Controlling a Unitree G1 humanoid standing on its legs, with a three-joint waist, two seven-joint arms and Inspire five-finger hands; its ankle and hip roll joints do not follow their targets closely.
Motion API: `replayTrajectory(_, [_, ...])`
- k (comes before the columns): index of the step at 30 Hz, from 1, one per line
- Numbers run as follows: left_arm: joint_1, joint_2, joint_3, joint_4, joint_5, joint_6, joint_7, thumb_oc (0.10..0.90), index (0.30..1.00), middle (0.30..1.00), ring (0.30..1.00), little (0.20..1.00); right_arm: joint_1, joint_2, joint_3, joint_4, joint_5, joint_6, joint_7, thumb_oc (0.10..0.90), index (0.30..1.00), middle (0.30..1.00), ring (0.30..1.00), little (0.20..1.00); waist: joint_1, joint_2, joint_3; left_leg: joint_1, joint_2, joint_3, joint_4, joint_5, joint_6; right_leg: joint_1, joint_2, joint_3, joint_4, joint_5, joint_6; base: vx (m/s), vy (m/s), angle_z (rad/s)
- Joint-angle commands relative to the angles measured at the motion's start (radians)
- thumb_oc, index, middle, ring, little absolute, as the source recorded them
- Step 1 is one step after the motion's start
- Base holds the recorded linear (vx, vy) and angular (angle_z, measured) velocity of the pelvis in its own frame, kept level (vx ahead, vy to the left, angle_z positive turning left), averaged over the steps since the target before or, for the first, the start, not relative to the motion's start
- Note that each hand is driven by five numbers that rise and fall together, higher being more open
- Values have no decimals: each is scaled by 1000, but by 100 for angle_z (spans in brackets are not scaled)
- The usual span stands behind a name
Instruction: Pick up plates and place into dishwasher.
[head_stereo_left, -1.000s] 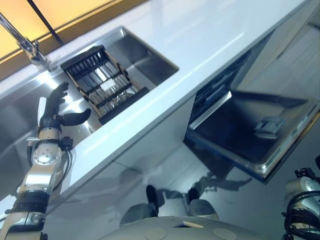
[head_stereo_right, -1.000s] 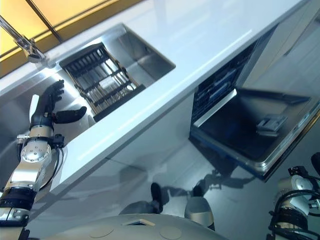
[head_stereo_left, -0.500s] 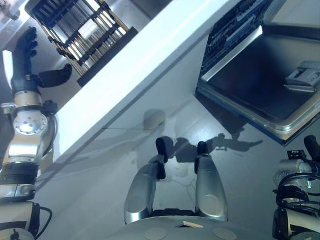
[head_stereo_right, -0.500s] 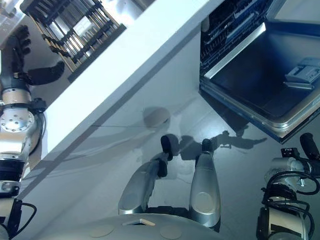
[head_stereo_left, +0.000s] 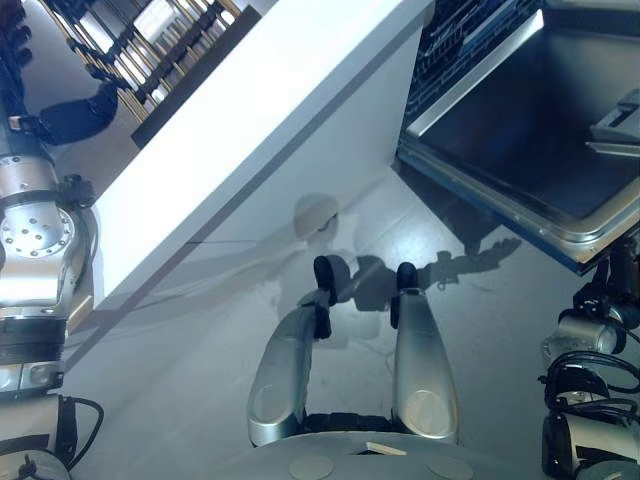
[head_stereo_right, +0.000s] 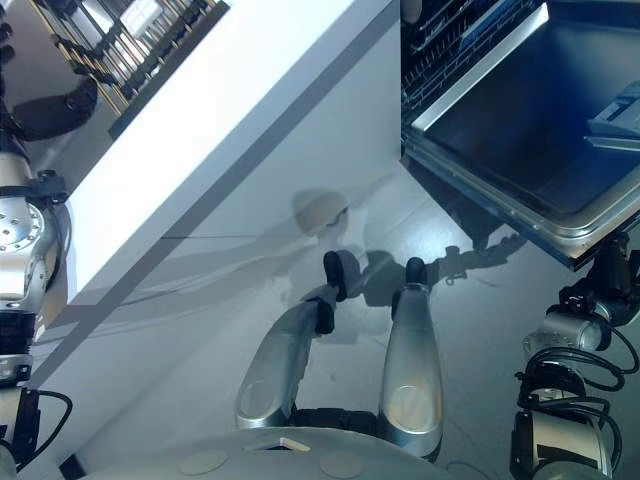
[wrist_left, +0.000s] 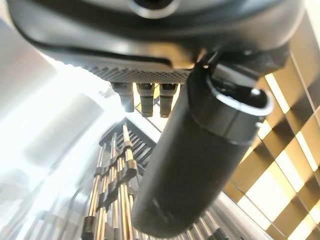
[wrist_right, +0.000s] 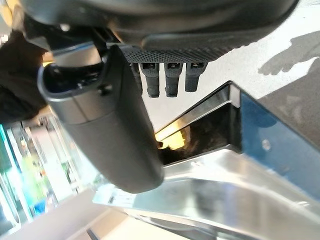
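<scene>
A: Left hand (head_stereo_left: 62, 118) up over the sink by the dish rack (head_stereo_left: 150, 40), fingers straight, thumb out wide, holding nothing. No plate anywhere in shot tbh, rack slots look bare.

B: Right hand (wrist_right: 150, 80) low beside the open dishwasher door (head_stereo_left: 540, 150), fingers straight too, empty.

A: Biggest risk imo: reaching blind, snagging fingers in rack bars.

B: Or clipping that door edge w/ the right arm. Sits close.

Left arm (head_stereo_left: 30, 235): shiny silver-grey metal, round joint with screws
Left hand (wrist_left: 200, 150): black, fat smooth thumb
Right hand (wrist_right: 110, 130): black, bumpy palm
</scene>
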Motion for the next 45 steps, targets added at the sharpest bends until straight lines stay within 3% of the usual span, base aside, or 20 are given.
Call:
replayTrajectory(1, [11, -73, -31, -91, -47, -84, -2, 800, 900, 900, 900, 900, -60, -89, 16, -70, -35, -21, 116, 800, 900, 900, 900, 900, -7, 13, 2, -18, -87, -24, 155, -172, 11, 16, 50, -109, -46, 2, -53, 0, 0, 0])
replayTrajectory(13, [31, -44, -9, -170, 25, -43, 4, 800, 900, 900, 900, 900, -173, -122, 73, -93, -118, 58, 141, 800, 900, 900, 900, 900, 46, 48, 2, -84, -113, -48, 178, -174, 26, -56, 29, -124, 9, -8, -46, -11, -3, 5])
replayTrajectory(18, [43, -40, -4, -194, 26, -28, 14, 800, 900, 900, 900, 900, -229, -107, 125, -198, -77, 125, 308, 800, 900, 900, 900, 900, 67, 52, 2, -95, -121, -59, 172, -171, 35, -71, 30, -130, 12, -3, -43, -10, 1, 0])
replayTrajectory(20, [59, -39, 6, -194, 23, -31, 14, 800, 900, 900, 900, 900, -246, -77, 185, -344, -103, 157, 374, 800, 900, 900, 900, 900, 75, 43, 2, -96, -121, -62, 169, -167, 37, -69, 31, -135, -1, 8, -39, 7, 2, -9])
replayTrajectory(24, [78, -28, 26, -180, 12, -42, 5, 800, 900, 900, 900, 900, -290, -17, 287, -625, -178, 192, 393, 800, 900, 900, 900, 900, 89, 17, 2, -90, -112, -63, 163, -166, 40, -50, 32, -149, -29, 23, -33, 12, 0, -16])
replayTrajectory(28, [61, -13, 26, -150, 1, -48, -6, 800, 900, 900, 900, 900, -365, 22, 367, -773, -262, 259, 398, 800, 900, 900, 900, 900, 103, -4, 2, -79, -108, -67, 161, -166, 42, -28, 36, -157, -45, 30, -31, 20, -2, -35])
replayTrajectory(34, [4, 30, 9, -102, -46, -42, -43, 800, 900, 900, 900, 900, -481, 37, 478, -865, -346, 340, 403, 800, 900, 900, 900, 900, 130, -36, 2, -47, -108, -82, 158, -166, 42, 29, 37, -172, -79, 41, -33, 30, -2, -22])
replayTrajectory(45, [-50, 45, -30, -59, -84, -43, -101, 800, 900, 900, 900, 900, -590, 45, 542, -843, -402, 371, 371, 800, 900, 900, 900, 900, 180, -67, -3, 44, -123, -120, 120, -150, 56, 147, 28, -198, -136, 59, -33, 60, 43, 8])
